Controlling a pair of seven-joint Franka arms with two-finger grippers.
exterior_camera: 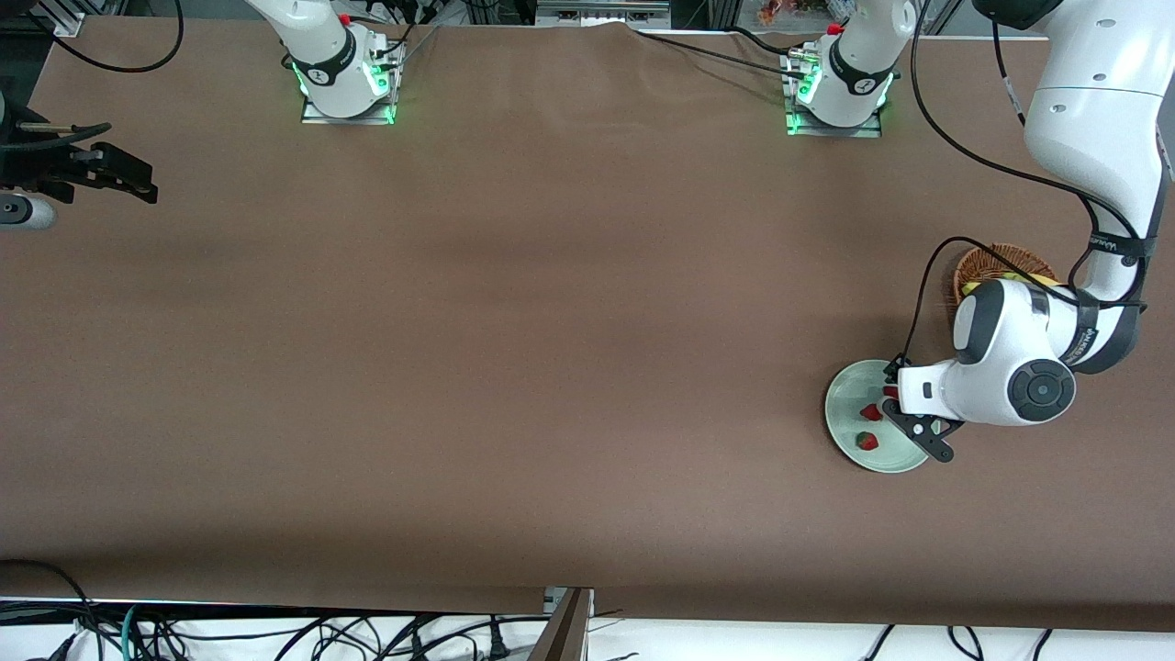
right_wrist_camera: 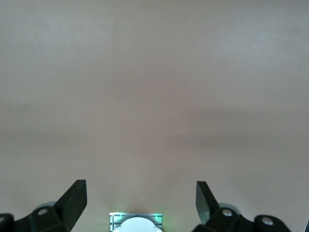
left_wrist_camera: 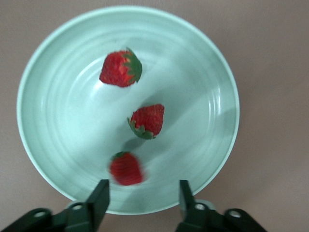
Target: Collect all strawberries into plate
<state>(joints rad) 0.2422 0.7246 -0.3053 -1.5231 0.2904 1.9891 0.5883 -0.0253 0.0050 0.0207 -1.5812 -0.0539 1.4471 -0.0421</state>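
Note:
The pale mint-green plate (exterior_camera: 849, 390) lies near the left arm's end of the table. My left gripper (exterior_camera: 893, 402) hangs just over it, open and empty. In the left wrist view the gripper (left_wrist_camera: 144, 193) is over the plate's rim (left_wrist_camera: 43, 159). Three strawberries lie in the plate: one (left_wrist_camera: 120, 68), a second (left_wrist_camera: 147, 121), and a third (left_wrist_camera: 126, 168), blurred, close to the fingertips (left_wrist_camera: 100, 193). The front view shows all three of them, one (exterior_camera: 870, 412) and another (exterior_camera: 867, 442), and the third partly hidden by the gripper. My right gripper (exterior_camera: 119, 174) waits open at the right arm's end of the table, with only bare table under it (right_wrist_camera: 141, 193).
A brown wicker basket (exterior_camera: 996, 262) with something yellow in it stands just farther from the front camera than the plate, partly hidden by the left arm. The right arm's base (right_wrist_camera: 136, 223) shows in the right wrist view.

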